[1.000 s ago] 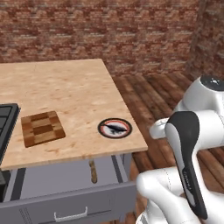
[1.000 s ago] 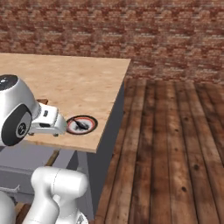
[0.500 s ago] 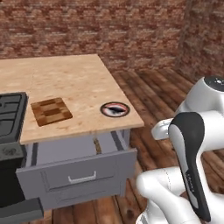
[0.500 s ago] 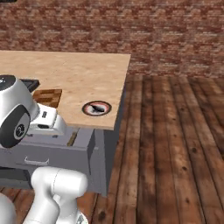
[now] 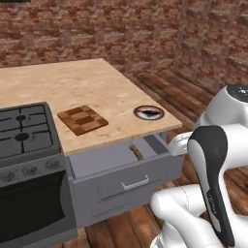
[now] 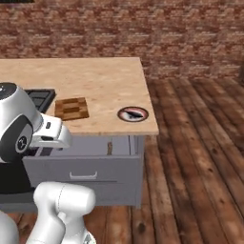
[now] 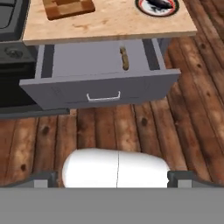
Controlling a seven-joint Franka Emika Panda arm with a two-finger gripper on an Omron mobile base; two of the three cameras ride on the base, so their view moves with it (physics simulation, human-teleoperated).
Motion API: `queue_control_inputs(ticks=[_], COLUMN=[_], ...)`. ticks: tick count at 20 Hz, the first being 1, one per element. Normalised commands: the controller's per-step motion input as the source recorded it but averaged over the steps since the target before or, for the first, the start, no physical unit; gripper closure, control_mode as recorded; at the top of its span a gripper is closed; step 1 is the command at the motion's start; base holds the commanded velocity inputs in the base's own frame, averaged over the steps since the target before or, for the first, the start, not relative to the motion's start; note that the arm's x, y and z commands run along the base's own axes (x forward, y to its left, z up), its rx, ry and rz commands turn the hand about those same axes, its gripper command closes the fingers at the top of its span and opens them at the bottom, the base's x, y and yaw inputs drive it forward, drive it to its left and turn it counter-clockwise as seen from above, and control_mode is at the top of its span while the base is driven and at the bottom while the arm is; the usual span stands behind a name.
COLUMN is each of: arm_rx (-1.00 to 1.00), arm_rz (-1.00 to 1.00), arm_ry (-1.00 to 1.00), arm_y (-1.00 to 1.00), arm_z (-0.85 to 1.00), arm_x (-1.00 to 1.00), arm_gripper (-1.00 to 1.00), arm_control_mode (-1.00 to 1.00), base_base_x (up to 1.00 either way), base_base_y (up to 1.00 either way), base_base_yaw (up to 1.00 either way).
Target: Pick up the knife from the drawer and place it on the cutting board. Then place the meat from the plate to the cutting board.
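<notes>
The claw's (image 7: 113, 181) fingers are wide apart; it hangs well back from the drawer (image 7: 100, 83), holding nothing. The base has backed away, bringing the open drawer into view, knife (image 7: 124, 58) inside. Beyond it, on the table (image 7: 109, 26), wait cutting board (image 7: 68, 7) and plate (image 7: 157, 6) with meat (image 7: 158, 2).

The rendered pictures are evenly and brightly lit, with soft light and no glare. The counter top (image 5: 72, 87) casts no visible shadow into the open drawer (image 5: 121, 164). The oven front (image 5: 29, 208) is the darkest area. Textures of the brick wall (image 6: 143, 33) and plank floor (image 6: 200, 157) look soft and slightly blurred. Straight edges stay straight, with no bending at the borders.
</notes>
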Motion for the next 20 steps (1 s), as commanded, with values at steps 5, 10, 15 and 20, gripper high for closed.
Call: queue_control_inputs(ticks=[5, 10, 15, 20], arm_rx=[0.00, 0.00, 0.00, 0.00], arm_rz=[0.00, 0.00, 0.00, 0.00], arm_ry=[0.00, 0.00, 0.00, 0.00], arm_y=[0.00, 0.00, 0.00, 0.00], arm_z=[0.00, 0.00, 0.00, 0.00], arm_x=[0.00, 0.00, 0.00, 0.00], arm_gripper=[-1.00, -1.00, -1.00, -1.00], arm_control_mode=[1.00, 1.00, 1.00, 1.00], base_base_x=[0.00, 0.00, -0.07, -0.06], base_base_y=[0.98, 0.67, 0.44, 0.06], base_base_yaw=[-0.54, -0.56, -0.47, -0.25])
